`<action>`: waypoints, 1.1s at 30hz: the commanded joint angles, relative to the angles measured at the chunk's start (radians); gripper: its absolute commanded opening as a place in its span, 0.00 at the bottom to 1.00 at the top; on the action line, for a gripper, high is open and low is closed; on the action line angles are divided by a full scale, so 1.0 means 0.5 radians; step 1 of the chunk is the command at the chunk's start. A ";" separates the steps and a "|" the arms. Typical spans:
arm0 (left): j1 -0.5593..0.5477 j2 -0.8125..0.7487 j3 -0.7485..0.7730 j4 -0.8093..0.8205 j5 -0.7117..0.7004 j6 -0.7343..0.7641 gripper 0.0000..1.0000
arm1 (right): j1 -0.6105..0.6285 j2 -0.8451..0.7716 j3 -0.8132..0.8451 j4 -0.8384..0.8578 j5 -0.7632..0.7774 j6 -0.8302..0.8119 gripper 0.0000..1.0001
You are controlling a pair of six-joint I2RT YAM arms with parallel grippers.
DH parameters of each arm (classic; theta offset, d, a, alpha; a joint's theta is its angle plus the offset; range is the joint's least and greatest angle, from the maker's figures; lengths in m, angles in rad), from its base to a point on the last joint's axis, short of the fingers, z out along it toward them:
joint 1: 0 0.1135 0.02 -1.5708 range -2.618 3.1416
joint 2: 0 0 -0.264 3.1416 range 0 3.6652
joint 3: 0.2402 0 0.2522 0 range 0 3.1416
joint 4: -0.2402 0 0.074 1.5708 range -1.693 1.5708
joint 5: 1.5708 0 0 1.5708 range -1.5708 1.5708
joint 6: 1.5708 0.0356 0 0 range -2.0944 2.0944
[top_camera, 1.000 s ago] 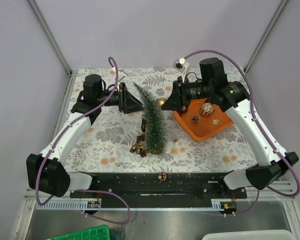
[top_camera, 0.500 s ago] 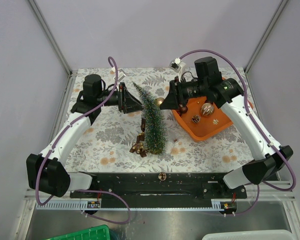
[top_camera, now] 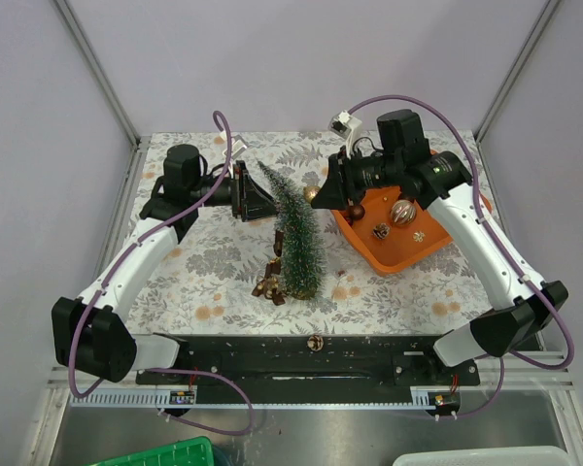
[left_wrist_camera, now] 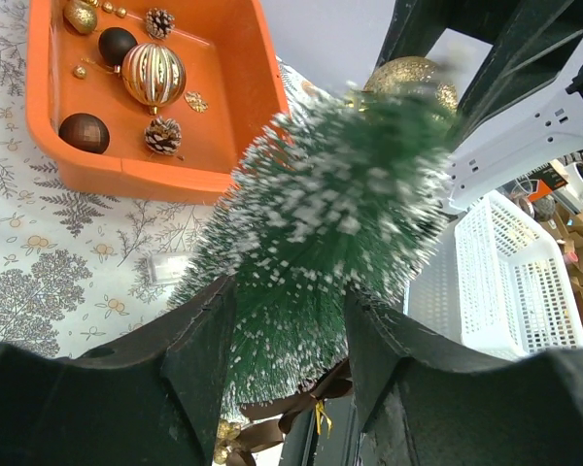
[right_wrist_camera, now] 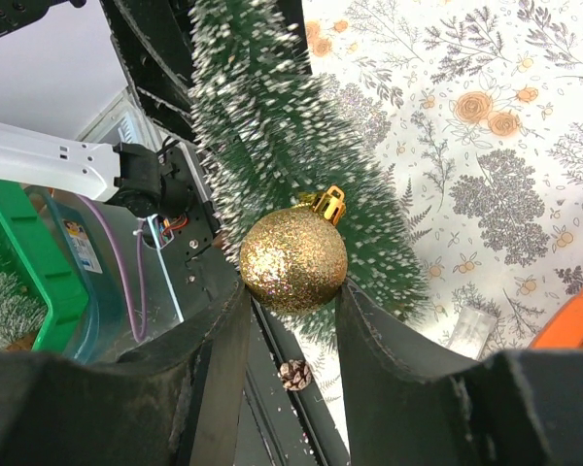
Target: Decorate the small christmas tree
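We see a desk (top_camera: 194,282) under a floral cloth. On it the small christmas tree (top_camera: 296,238) stands upright, an orange tray (top_camera: 400,254) at its right. Brown bows (top_camera: 269,283) lie beside its base, and a small clear piece (left_wrist_camera: 165,267) near the tray.

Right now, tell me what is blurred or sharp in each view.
Left wrist: the small christmas tree is smeared close up, the orange tray behind it sharp. Right wrist: the gold ball is crisp, the bristles above it soft. Top external: evenly lit, sharp, no glare.
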 commanded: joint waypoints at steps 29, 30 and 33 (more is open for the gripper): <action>-0.036 0.003 0.081 0.096 0.084 -0.004 0.51 | 0.004 -0.321 -0.620 0.459 0.129 0.119 0.15; -0.033 0.000 0.081 0.096 0.087 -0.004 0.51 | 0.004 -0.318 -0.620 0.474 0.122 0.125 0.16; -0.030 0.000 0.078 0.099 0.087 -0.004 0.51 | 0.004 -0.327 -0.635 0.508 0.125 0.140 0.20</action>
